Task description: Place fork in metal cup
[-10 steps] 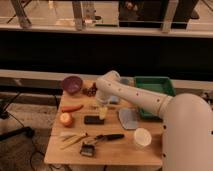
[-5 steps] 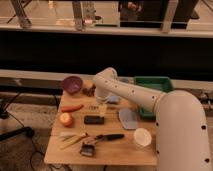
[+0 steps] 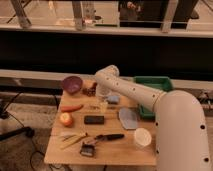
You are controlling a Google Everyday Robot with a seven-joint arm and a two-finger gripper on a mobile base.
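Note:
My gripper (image 3: 102, 96) hangs from the white arm over the middle of the wooden table (image 3: 120, 152), just right of the purple bowl (image 3: 72, 83). A small pale shiny finger of the gripper shows under the arm. I cannot make out the fork; it is hidden by the gripper or too thin to see.
Also on the table are dark berries (image 3: 90, 91), a pale blue cup (image 3: 113, 99), a red pepper (image 3: 71, 107), an orange fruit (image 3: 65, 119), a black block (image 3: 94, 120), yellow utensils (image 3: 72, 140), a black-handled brush (image 3: 109, 136), a grey lid (image 3: 128, 117), a white cup (image 3: 142, 137) and a green tray (image 3: 152, 85).
The arm's elbow has shifted slightly left and back. The gripper has stayed over the table's middle.

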